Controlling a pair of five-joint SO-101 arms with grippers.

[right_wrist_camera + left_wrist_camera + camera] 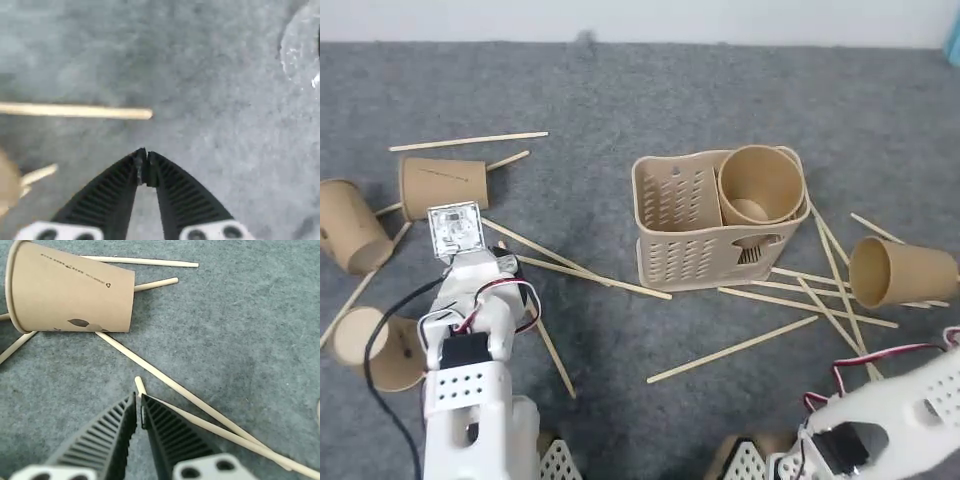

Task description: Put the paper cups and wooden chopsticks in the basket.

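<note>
Both pressed together, empty: left pincer (138, 402) just beside a chopstick (190, 416) end, right pincer (143, 159) over grey carpet (225, 75).

The tabletop (620, 90) is covered edge to edge in grey, felt-like fabric; at 12 o'clock a pale band (620, 18) runs along its far edge; at about 1 o'clock a small teal object (954, 40) sits in the corner, cut off, too little showing to identify; the right wrist view shows a pale glossy patch (300, 50) on the fabric, too blurred to name.
</note>
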